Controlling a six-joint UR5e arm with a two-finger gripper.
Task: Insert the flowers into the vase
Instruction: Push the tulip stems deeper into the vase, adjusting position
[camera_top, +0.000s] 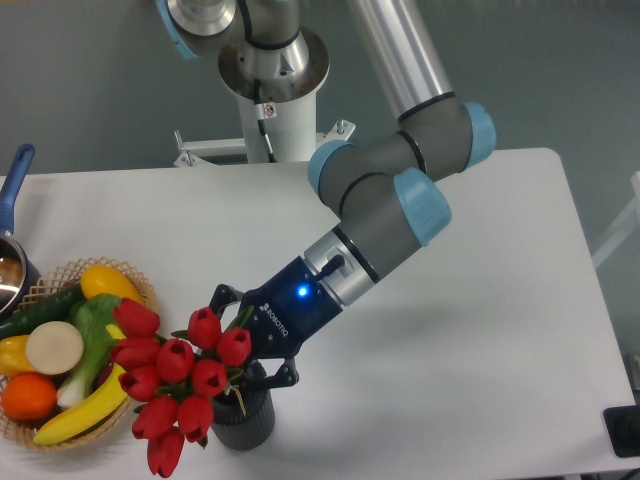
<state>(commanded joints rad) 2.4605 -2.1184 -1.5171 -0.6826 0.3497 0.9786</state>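
Note:
The flowers (178, 374), a bound bunch of red tulip buds with green stems, lean out to the left over the vase (245, 421). The vase is a short dark grey ribbed cylinder near the table's front edge, partly covered by the buds. The stem ends reach down at the vase mouth; how far in they go is hidden. My gripper (247, 345) sits just above and behind the vase, shut on the stems, with its fingers mostly hidden behind the blooms.
A woven basket (146, 293) of fruit and vegetables stands at the left, close to the buds. A pot with a blue handle (15, 176) is at the far left edge. The arm's base (272, 95) rises at the back. A dark object (622, 432) lies at the lower right.

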